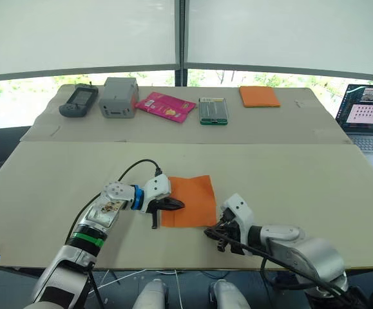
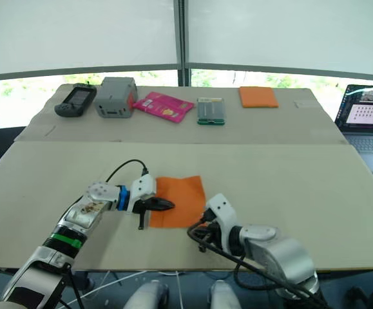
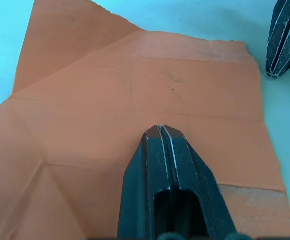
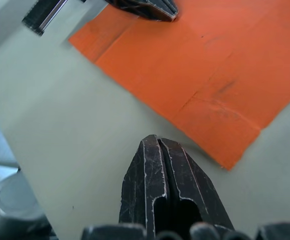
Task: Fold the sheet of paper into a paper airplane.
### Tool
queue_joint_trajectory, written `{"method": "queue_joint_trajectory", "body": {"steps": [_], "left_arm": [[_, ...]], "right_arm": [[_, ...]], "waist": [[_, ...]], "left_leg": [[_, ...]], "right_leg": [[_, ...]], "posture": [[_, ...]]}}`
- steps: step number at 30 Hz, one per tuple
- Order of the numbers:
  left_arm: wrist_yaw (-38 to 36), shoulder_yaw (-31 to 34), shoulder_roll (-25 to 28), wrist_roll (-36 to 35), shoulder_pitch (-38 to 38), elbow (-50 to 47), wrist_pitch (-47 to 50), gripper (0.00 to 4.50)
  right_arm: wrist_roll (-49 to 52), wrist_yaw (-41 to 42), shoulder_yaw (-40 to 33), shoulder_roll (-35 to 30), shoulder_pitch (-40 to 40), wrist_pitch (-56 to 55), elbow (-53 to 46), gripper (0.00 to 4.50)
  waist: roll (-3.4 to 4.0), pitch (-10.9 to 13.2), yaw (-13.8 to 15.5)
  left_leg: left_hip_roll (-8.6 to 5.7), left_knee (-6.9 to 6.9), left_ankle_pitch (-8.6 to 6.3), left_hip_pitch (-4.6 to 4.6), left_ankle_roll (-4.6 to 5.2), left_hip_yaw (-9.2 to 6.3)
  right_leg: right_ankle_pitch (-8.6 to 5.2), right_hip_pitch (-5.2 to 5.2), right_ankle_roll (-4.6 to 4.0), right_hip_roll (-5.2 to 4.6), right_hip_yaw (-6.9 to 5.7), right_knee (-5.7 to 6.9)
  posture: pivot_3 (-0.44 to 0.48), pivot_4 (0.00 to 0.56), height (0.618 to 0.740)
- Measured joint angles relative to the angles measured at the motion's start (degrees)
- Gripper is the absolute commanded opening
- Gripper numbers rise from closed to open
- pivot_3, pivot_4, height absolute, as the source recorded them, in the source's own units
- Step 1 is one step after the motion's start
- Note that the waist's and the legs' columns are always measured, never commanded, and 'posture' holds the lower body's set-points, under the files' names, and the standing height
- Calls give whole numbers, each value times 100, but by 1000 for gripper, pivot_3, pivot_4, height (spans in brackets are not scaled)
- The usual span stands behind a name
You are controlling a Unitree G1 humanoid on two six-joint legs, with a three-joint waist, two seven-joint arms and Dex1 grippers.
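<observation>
Left gripper (image 1: 172, 205) rests on the left part of the sheet of paper (image 1: 192, 196) in the left eye view, its two black fingers pressed together with nothing between them; the orange sheet lies flat near the front edge of the table (image 1: 289, 174), unfolded but creased. Just off the sheet's near right corner sits the right gripper (image 1: 210, 233), low over the tabletop. Along the far side of the table stand a dark handheld device (image 1: 79, 100), a grey box (image 1: 118, 96), a pink glossy packet (image 1: 166, 105), a green-edged case (image 1: 212, 110) and an orange pad (image 1: 259, 96); print on the packet and case is too small to read. At the right edge an open laptop (image 1: 370, 122) shows a pale grid of items, unreadable. From the right eye view the layout is the same: paper under the left fingers, right gripper beside the corner. In the left wrist view the closed fingers (image 3: 161, 165) lie on the sheet, whose diagonal and straight creases are plain, and the other gripper's tip shows beyond the far corner. In the right wrist view the right fingers (image 4: 160, 172) are clenched together, empty, over bare table just short of the paper's corner.
</observation>
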Motion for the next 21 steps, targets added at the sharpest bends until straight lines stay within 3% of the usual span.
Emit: {"method": "queue_joint_trajectory", "body": {"steps": [10,15,21], "left_arm": [[-374,-117,-25,59,-318,415,-201,0],[-455,-140,-31,90,-342,439,-281,0],[-498,-169,-62,92,-340,438,-302,0]], "right_arm": [[-177,-1054,45,326,393,-103,-434,23],[-300,-1145,390,22,479,-684,-432,23],[-402,-1157,465,171,616,-1947,-376,23]], "waist": [[1,-3,-13],[1,-3,-32],[1,-3,-44]], "left_leg": [[6,0,0,-2,0,2],[8,0,0,-3,0,2],[11,0,0,-3,0,1]], "right_leg": [[-2,0,2,0,0,-2],[-3,-1,3,1,0,-2],[-4,2,5,4,0,-5]], "posture": [[0,150,740],[0,150,740],[0,150,740]]}}
